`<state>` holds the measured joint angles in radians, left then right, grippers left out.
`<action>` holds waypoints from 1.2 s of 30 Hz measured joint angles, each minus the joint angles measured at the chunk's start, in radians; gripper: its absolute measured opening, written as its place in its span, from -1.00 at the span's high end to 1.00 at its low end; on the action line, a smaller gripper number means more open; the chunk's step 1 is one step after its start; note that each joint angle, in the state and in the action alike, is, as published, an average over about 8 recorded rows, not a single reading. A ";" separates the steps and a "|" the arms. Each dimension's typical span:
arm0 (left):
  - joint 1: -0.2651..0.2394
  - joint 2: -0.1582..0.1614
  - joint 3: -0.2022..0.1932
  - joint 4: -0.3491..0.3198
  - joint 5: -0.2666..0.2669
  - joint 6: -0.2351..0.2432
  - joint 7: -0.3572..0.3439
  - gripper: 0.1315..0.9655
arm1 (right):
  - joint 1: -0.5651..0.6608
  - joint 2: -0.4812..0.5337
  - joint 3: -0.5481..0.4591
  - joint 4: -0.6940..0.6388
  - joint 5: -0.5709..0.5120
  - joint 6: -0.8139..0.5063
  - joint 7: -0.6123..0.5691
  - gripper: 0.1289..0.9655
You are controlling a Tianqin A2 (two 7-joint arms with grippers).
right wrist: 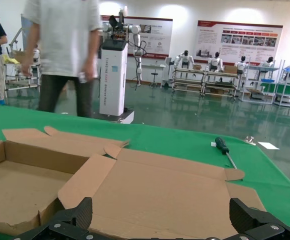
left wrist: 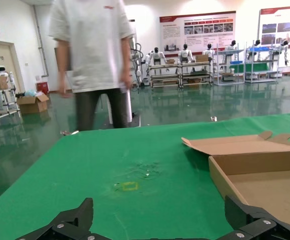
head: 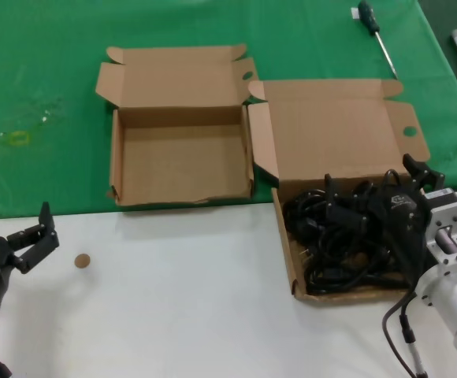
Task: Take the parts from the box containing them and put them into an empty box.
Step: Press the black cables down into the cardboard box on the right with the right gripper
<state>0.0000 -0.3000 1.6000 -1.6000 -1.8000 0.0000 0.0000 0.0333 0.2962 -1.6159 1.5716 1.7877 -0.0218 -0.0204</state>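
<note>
The parts, a tangle of thin black coiled power cords (head: 339,236) with plugs, fill the wide shallow cardboard box (head: 285,252) at the right. Its broad lid (head: 331,134) lies open behind it and also shows in the right wrist view (right wrist: 160,190). The smaller, squarer box (head: 181,161) stands open and empty to its left; it also shows in the left wrist view (left wrist: 265,175) and the right wrist view (right wrist: 15,185). My right gripper (head: 382,185) is open, low over the cords at the box's right side (right wrist: 160,220). My left gripper (head: 35,232) is open and empty at the near left (left wrist: 160,220).
A green-handled screwdriver (head: 374,31) lies on the green cloth at the far right. A small brown disc (head: 82,261) lies on the white near surface. A yellow mark (head: 16,138) is on the cloth at far left. A person (left wrist: 92,60) stands beyond the table.
</note>
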 joint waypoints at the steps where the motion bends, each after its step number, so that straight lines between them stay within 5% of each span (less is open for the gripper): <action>1: 0.000 0.000 0.000 0.000 0.000 0.000 0.000 -0.96 | 0.000 0.000 0.000 0.000 0.000 0.000 0.000 -1.00; 11: 0.000 0.000 0.000 0.000 0.000 0.000 0.000 -0.75 | -0.002 0.028 -0.031 0.007 0.019 0.036 0.011 -1.00; 23: 0.000 0.000 0.000 0.000 0.000 0.000 0.000 -0.17 | 0.004 0.158 -0.133 0.034 0.109 0.097 0.012 -1.00; 28: 0.000 0.000 0.000 0.000 0.000 0.000 0.000 0.16 | 0.016 0.248 -0.166 0.049 0.130 0.067 0.024 -1.00; 32: 0.000 0.000 0.000 0.000 0.000 0.000 0.000 0.16 | 0.035 0.312 -0.168 0.052 0.126 0.014 0.033 -1.00; 36: 0.000 0.000 0.000 0.000 0.000 0.000 0.000 0.38 | 0.060 0.363 -0.154 0.043 0.109 -0.064 0.025 -1.00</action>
<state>0.0000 -0.3000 1.6000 -1.6000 -1.7999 0.0000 -0.0001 0.0934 0.6589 -1.7699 1.6147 1.8966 -0.0861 0.0043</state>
